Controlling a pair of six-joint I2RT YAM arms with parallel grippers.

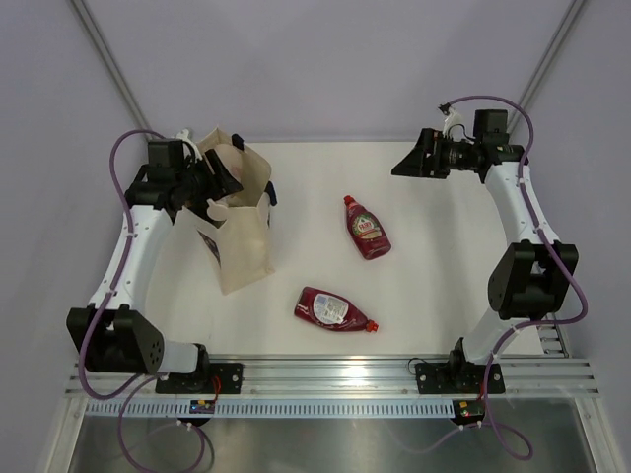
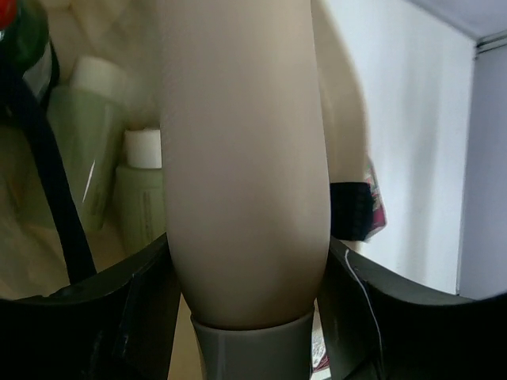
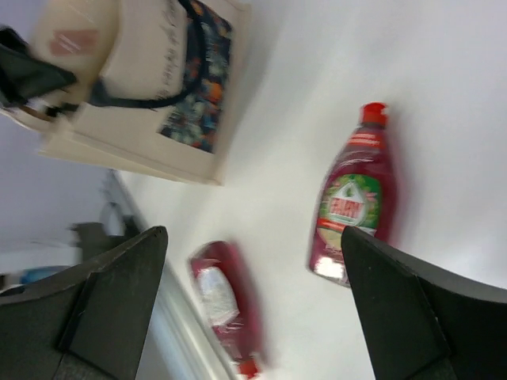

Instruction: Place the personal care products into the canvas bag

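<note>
Task tally, four of six accounted for.
- Bagged: first pale green bottle [image 2: 87, 150], second pale green bottle [image 2: 142, 198] and green red-capped bottle [image 2: 22, 39], all inside the canvas bag [image 1: 242, 246].
- In hand: beige-pink bottle [image 2: 245, 158], clamped in the left claw [image 1: 209, 185] at the bag mouth, not yet released.
- Outstanding: far dark red bottle [image 1: 367, 227] and near dark red bottle [image 1: 333, 308], lying on the bench [image 1: 444, 256] apart from the bag.
- Right claw [image 1: 404, 166]: spread wide, empty.
- Views: bag contents show only from the left wrist; the red pair only overhead and from the right wrist.
</note>
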